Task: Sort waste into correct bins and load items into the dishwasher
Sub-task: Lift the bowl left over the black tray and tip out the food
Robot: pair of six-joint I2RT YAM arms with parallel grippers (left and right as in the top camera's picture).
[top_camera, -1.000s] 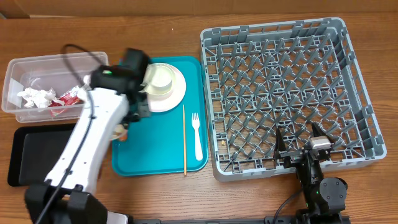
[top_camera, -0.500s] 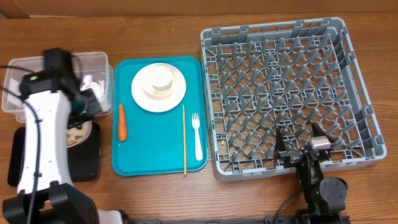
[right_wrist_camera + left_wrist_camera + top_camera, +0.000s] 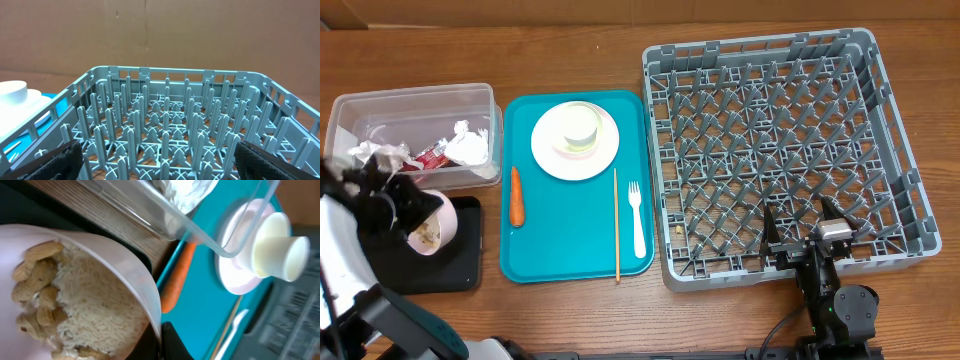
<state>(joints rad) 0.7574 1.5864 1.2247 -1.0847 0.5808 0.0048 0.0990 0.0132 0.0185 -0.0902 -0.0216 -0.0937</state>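
While the left gripper [image 3: 412, 207] clamps the rim of a pink bowl [image 3: 428, 228] of rice and scraps [image 3: 85, 310] over the black tray [image 3: 465, 255], having swung left from over the teal tray [image 3: 565, 230], dumping food waste seems the step in hand; next comes tipping it out. The carrot [image 3: 516, 195] and fork [image 3: 637, 210] lie unmoved; the right gripper [image 3: 802, 228] waits wide open at the dish rack [image 3: 772, 120].

A flat teal tray [image 3: 570, 235] lies on the wooden table [image 3: 570, 50], its long side running away from me. A thin wooden stick [image 3: 616, 225] rests on it near the right edge, parallel to that edge, its near end reaching the tray's front rim. The table shows a warm brown grain throughout. Behind the far end stands a plain brown cardboard wall [image 3: 150, 35] with faint vertical creases.
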